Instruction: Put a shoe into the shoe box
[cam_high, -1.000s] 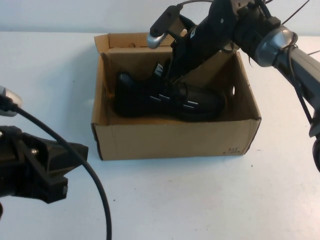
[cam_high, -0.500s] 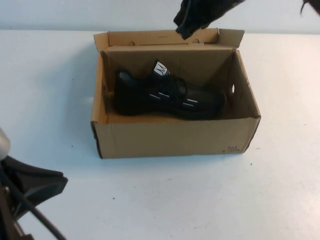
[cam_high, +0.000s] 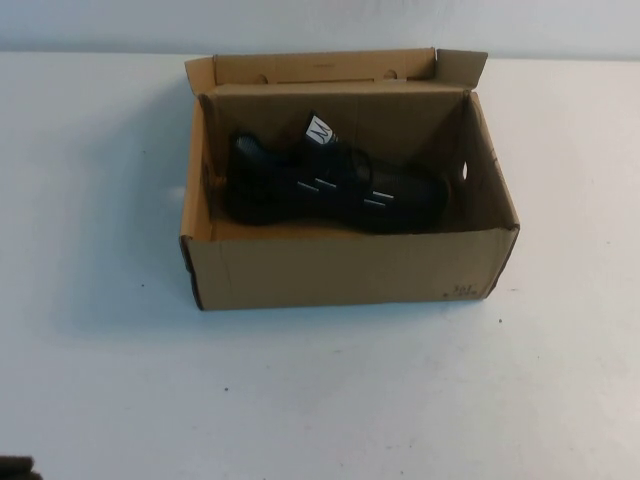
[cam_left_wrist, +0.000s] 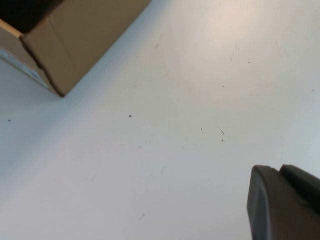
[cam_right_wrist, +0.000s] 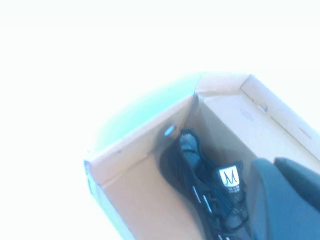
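The black sneaker (cam_high: 335, 190) sits upright inside the open brown shoe box (cam_high: 350, 270), its white tongue label facing up. Neither gripper shows in the high view. In the right wrist view the right gripper (cam_right_wrist: 274, 162) hangs above the box (cam_right_wrist: 135, 150) and the shoe (cam_right_wrist: 210, 195), its fingers together and empty. In the left wrist view the left gripper (cam_left_wrist: 277, 170) is shut and empty over bare table, with a corner of the box (cam_left_wrist: 75, 40) off to one side.
The box's flap lid (cam_high: 330, 68) stands open at the far side. The white table (cam_high: 320, 400) surrounds the box. A small dark piece of the left arm (cam_high: 15, 468) shows at the bottom left corner.
The right arm has let go of the shoe and lifted up out of the high view. The left arm has drawn back out of the bottom left. The shoe stays in the box.
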